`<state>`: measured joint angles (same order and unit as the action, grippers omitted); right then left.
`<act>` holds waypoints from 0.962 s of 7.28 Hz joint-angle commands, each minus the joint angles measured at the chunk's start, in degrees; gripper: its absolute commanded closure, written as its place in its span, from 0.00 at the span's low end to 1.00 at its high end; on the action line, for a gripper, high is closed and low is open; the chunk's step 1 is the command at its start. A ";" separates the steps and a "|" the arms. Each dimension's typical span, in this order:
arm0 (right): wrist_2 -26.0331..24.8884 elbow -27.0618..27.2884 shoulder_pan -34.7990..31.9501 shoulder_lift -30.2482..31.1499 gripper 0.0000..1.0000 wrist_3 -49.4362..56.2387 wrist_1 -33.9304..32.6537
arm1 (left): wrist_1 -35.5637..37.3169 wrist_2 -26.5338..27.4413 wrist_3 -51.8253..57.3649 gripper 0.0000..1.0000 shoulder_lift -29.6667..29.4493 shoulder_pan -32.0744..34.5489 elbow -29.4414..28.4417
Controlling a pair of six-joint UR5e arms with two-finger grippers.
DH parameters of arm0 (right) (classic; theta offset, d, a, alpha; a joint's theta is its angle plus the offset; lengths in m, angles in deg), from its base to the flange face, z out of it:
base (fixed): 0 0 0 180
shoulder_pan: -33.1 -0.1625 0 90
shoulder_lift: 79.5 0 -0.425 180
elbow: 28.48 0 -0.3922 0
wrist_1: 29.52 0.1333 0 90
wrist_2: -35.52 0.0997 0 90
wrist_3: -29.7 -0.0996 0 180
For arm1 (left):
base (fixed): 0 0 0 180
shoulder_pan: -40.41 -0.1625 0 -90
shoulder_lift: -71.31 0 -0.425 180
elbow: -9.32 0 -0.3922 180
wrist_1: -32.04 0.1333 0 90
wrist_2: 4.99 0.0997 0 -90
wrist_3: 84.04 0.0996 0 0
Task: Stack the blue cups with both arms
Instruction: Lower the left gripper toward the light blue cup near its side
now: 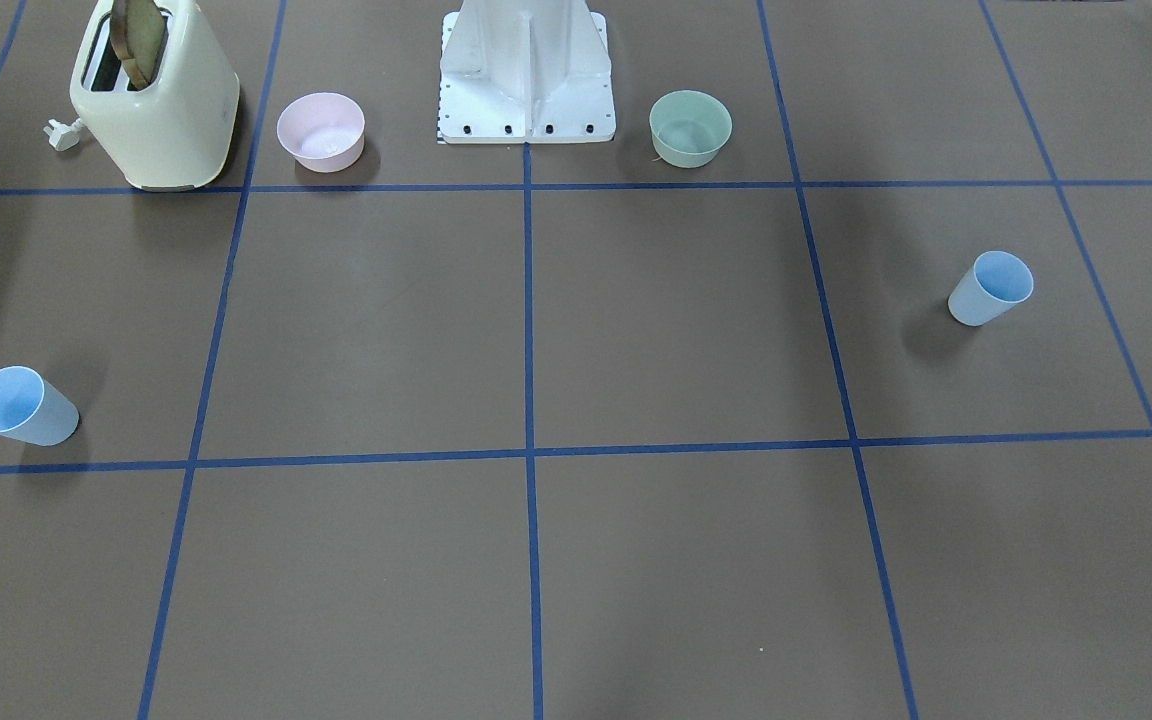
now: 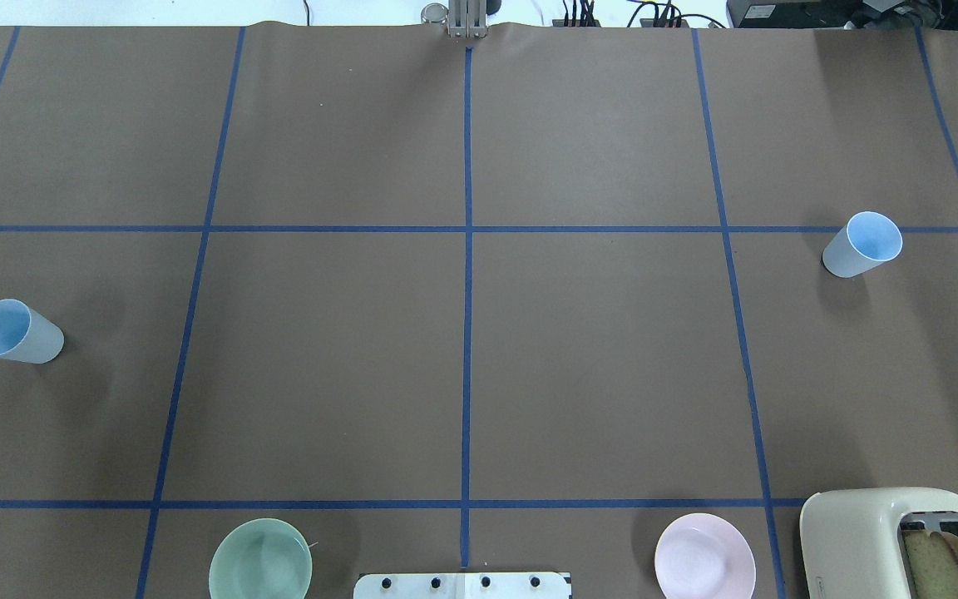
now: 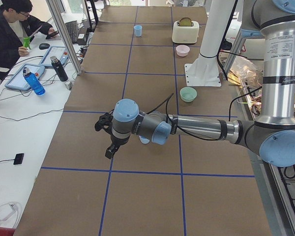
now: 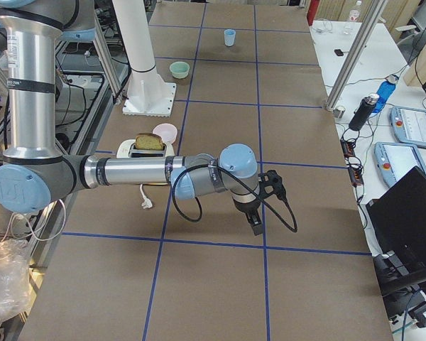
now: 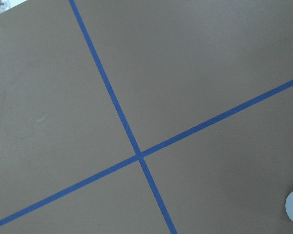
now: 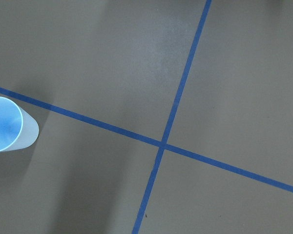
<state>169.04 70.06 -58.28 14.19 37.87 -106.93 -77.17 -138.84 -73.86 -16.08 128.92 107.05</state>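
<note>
Two light-blue cups stand upright and far apart on the brown table. One cup (image 2: 17, 333) (image 1: 989, 288) is on my left side. The other cup (image 2: 861, 244) (image 1: 21, 407) is on my right side. My left gripper (image 3: 109, 150) shows only in the exterior left view, held above the table next to the left cup (image 3: 144, 140), which the arm mostly hides. My right gripper (image 4: 255, 224) shows only in the exterior right view, above the table. Both are open. The right wrist view has a cup (image 6: 10, 126) at its left edge.
A cream toaster (image 1: 156, 95) with a bread slice, a pink bowl (image 1: 321, 130), a mint-green bowl (image 1: 690, 127) and the white pedestal (image 1: 526, 70) line the robot's side of the table. Blue tape lines grid the surface. An operator (image 3: 14, 29) sits at a side desk.
</note>
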 commanded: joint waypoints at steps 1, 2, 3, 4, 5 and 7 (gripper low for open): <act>1.03 0.77 0.42 -0.53 0.00 -2.43 0.42 | -3.11 -0.10 -7.56 0.02 0.20 -0.35 0.71; 0.69 2.08 2.77 -0.61 0.00 -6.98 0.42 | -4.42 -0.27 -14.42 0.02 0.55 -1.48 1.06; -3.66 4.09 5.58 -0.79 0.00 -12.94 0.33 | -6.44 -0.62 -21.53 0.02 2.90 -4.28 1.07; -8.23 4.72 8.91 -0.70 0.00 -16.39 0.33 | -11.07 -0.19 -30.22 0.02 5.54 -7.35 1.07; -9.15 4.73 9.82 -0.70 0.00 -16.95 0.33 | -16.34 0.25 -37.88 0.02 7.30 -11.91 0.98; -8.90 4.73 9.83 -0.27 0.00 -16.95 0.42 | -22.43 6.89 -46.19 0.02 7.76 -22.88 0.98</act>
<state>160.31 74.73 -48.73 13.67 21.20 -106.58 -95.95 -136.03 -114.86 -8.84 112.74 108.04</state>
